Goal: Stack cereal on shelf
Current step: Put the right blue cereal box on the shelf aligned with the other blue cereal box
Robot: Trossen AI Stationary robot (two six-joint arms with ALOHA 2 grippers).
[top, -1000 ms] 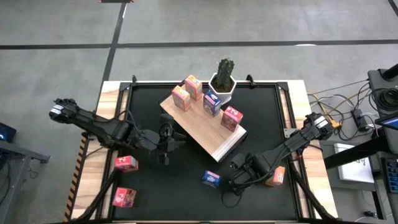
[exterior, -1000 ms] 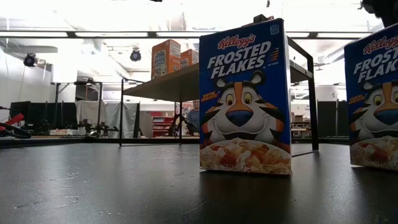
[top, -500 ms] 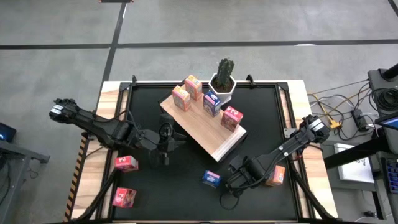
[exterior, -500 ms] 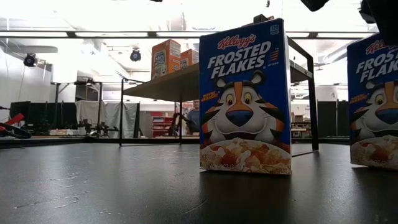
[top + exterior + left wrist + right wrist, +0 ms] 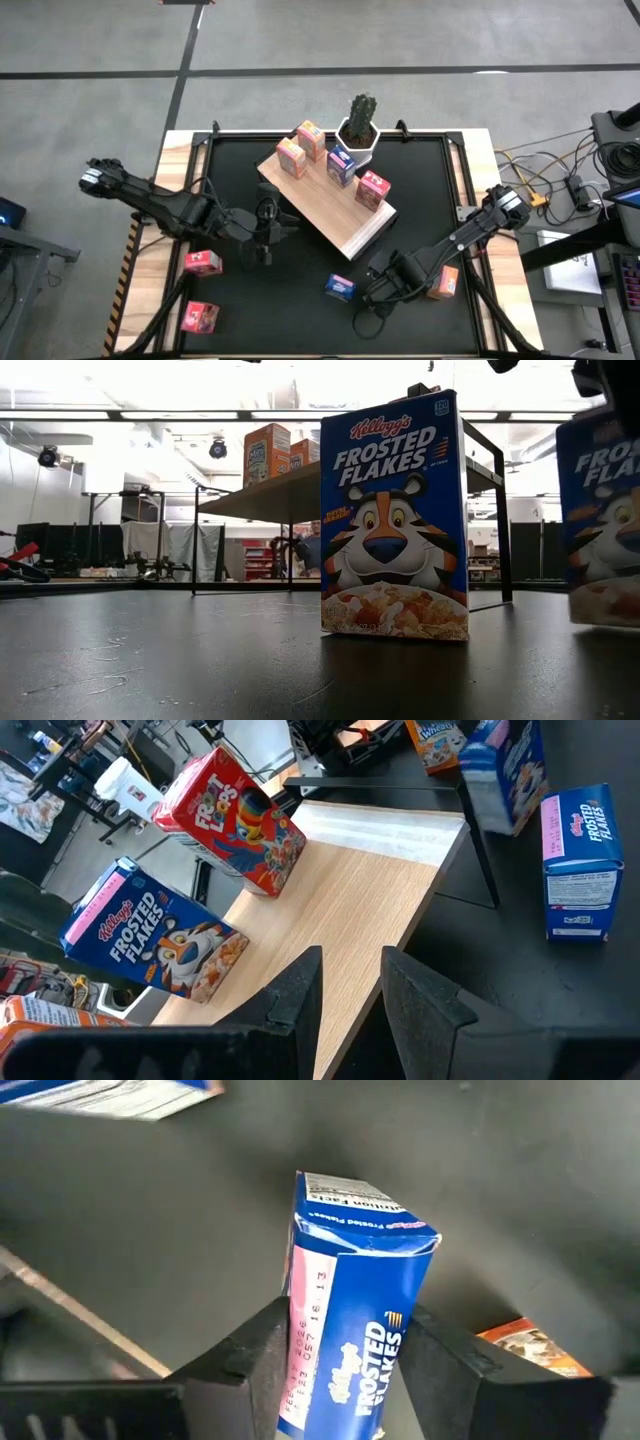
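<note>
Surface: black | shelf: wood board lying diagonally, four cereal boxes upright on it | right claw: clamped on a blue box just beside shelf's near end | left claw: fingers apart, empty, at shelf's left edge

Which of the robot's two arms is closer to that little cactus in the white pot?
Left, though not by much. The left gripper hovers beside the shelf, across the board from the cactus. The right gripper is at the table's near side, holding a blue Frosted Flakes box.
</note>
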